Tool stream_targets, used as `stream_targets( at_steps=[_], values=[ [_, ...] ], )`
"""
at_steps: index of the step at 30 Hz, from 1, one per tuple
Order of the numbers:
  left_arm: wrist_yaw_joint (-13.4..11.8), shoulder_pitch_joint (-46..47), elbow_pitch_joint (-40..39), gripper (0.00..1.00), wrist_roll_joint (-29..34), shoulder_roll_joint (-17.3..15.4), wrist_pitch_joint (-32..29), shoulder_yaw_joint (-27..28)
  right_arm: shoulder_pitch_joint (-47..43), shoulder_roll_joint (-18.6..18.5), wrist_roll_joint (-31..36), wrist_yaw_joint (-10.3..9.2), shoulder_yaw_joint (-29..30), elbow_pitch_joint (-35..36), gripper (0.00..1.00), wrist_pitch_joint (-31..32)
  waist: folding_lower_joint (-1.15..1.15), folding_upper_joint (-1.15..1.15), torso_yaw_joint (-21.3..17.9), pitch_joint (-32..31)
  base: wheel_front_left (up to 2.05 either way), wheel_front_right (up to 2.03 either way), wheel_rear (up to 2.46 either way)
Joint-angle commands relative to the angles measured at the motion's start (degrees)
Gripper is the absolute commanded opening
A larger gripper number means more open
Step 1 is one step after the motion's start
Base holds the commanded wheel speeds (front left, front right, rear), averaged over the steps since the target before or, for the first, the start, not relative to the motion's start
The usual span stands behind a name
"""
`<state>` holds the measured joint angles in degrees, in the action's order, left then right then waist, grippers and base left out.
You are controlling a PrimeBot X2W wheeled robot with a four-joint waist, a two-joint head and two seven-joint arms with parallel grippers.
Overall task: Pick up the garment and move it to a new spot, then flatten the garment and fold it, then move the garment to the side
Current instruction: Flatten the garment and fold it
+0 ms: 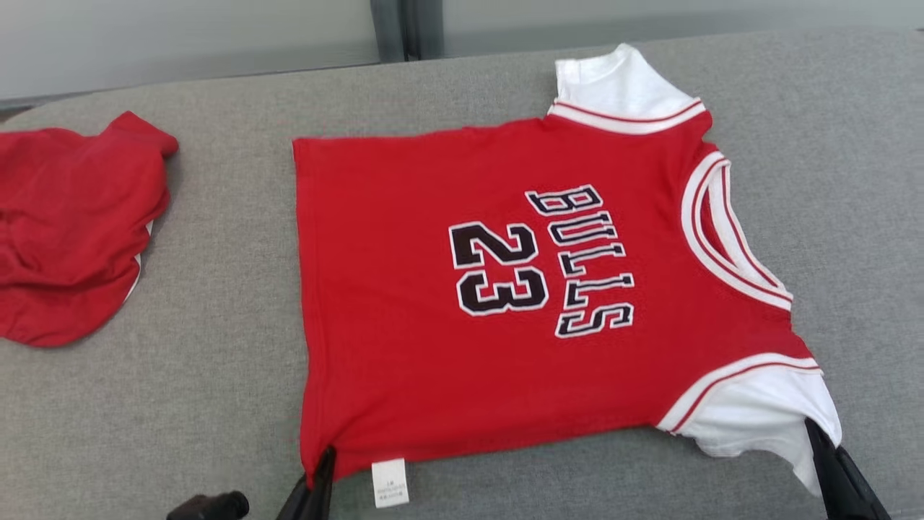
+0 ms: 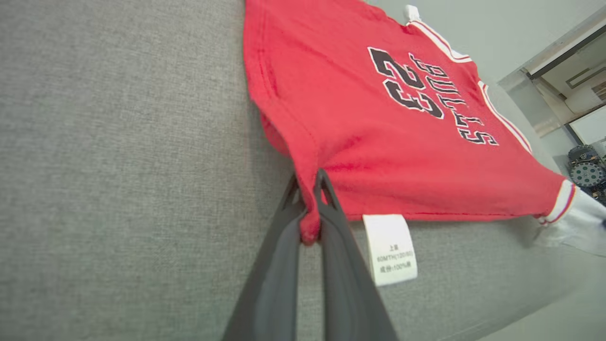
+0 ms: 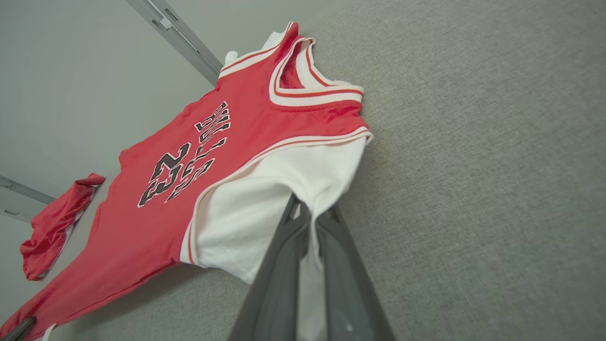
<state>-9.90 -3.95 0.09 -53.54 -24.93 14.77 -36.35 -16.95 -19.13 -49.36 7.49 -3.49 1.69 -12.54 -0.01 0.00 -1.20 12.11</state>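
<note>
Two corners of the red jersey are pinched in my grippers. In the head view the jersey lies spread, front up, across the middle and right of the frame on the grey fabric surface. Its hem is toward the left and its white-trimmed collar toward the right, so the black "23" and "BULLS" read sideways.

My left gripper rises from the bottom edge, left of centre, with its two dark fingers pressed together on the lower-left hem corner. In the left wrist view a small bunch of red cloth sits squeezed between them, and the fabric puckers toward that spot. A white care label hangs from the jersey's lower edge just to the right of those fingers.

My right gripper comes in at the lower right corner of the head view, clamped on the white sleeve there. The right wrist view shows the sleeve's cloth drawn down between the two fingers, and a shadow lies on the grey beneath the jersey's near edge.

The other white sleeve lies flat at the jersey's upper edge, toward the top right of the head view. A second red garment lies crumpled at the far left of that frame, well apart from the jersey, on the same grey surface.
</note>
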Motion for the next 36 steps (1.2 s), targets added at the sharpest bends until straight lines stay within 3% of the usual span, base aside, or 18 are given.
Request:
stream_targets(
  at_steps=[1,8,21,35,36],
  values=[
    [-0.70,-1.50,-1.76,0.00,0.36,-0.40,0.31,-0.18,-1.49,-0.06,0.67,0.01,0.91,0.28,0.00,-0.45,0.01,0.00,-0.82,-2.34,0.00,0.00,0.00],
    [-0.99,0.03,-6.43,0.00,1.31,-0.03,-2.61,-2.68,2.86,0.52,2.14,0.02,0.61,0.95,0.00,3.27,0.01,0.00,-0.58,0.76,0.00,0.00,0.00],
    [-1.77,11.15,-8.02,0.00,-1.50,-3.01,-13.97,-0.49,19.25,-8.32,4.44,0.02,-3.85,0.42,0.00,18.77,0.01,0.00,1.61,2.05,0.00,0.00,0.00],
    [-0.58,22.79,-1.92,0.00,-6.23,-1.34,-24.81,0.20,33.33,-10.30,6.32,0.02,-4.86,-5.01,0.00,30.12,0.01,0.00,2.65,6.53,0.00,0.00,0.00],
    [-0.57,23.27,-1.30,0.07,-6.60,-1.13,-25.15,0.47,34.06,-10.14,6.44,0.02,-4.99,-5.41,0.00,30.71,0.01,0.00,2.69,6.76,0.00,0.00,0.00]
  ],
)
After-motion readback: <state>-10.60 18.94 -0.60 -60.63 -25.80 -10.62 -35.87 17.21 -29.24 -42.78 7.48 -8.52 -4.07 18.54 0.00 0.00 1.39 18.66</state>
